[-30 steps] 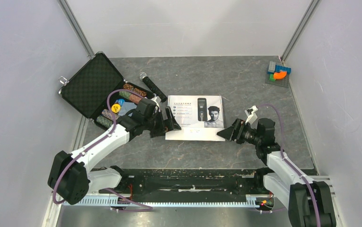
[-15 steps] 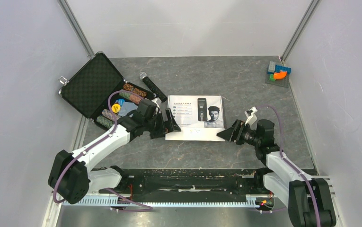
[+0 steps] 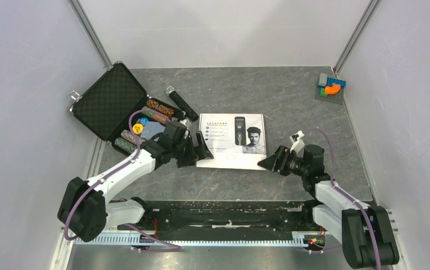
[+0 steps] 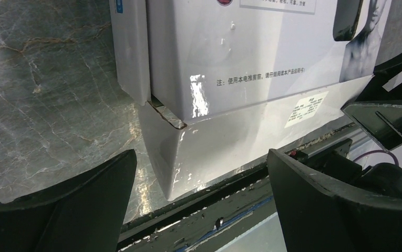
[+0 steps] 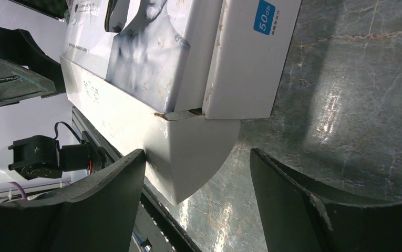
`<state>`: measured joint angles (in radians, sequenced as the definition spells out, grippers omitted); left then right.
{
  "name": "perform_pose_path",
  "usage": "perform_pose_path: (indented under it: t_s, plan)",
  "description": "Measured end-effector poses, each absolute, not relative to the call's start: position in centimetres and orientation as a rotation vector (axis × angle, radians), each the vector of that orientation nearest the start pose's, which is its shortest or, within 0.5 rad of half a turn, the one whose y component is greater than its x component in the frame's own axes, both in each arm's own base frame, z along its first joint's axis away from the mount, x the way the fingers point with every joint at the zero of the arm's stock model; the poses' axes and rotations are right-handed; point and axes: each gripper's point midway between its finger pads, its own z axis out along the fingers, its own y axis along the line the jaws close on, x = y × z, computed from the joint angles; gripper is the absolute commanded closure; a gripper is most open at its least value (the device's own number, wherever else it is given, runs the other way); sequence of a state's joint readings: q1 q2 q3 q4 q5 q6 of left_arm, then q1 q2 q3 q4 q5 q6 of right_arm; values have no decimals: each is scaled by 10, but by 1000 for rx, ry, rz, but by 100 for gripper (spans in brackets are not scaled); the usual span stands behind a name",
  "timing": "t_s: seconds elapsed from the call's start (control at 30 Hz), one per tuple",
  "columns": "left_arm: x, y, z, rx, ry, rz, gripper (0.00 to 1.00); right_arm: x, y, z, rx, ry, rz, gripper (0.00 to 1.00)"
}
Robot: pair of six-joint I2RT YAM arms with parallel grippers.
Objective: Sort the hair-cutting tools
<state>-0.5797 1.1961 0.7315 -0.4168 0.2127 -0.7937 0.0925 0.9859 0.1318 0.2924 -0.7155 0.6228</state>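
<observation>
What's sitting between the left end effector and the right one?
The white clipper box lies flat between the left end effector and right end effector, clearest in the top view.

White clipper box (image 3: 232, 140), lying flat, print side up: clipper photo plus man's face. Near flap hanging open, corner torn. Just right of mic (image 3: 181, 104).

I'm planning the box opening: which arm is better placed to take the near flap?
Close call, leaning left: the left pincer and right pincer each straddle a flap corner of the white box, both open, but the left's jaws stand wider.
</observation>
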Motion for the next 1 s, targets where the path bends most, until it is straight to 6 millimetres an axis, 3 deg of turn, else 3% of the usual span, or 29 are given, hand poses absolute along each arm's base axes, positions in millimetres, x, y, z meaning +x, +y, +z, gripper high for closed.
perform_pose_path:
  t_s: [0.23,0.67,0.9,1.0]
  plan:
    - [212,-217,91,-172,2633,-794,2,211,153,57,128,2201,1165,25]
    - [215,-213,88,-177,2610,-766,32,211,153,56,125,2200,1160,25]
    - [217,-210,90,-167,2595,-747,45,211,153,56,126,2202,1160,25]
    - [217,-209,90,-162,2595,-744,45,211,153,56,126,2202,1160,25]
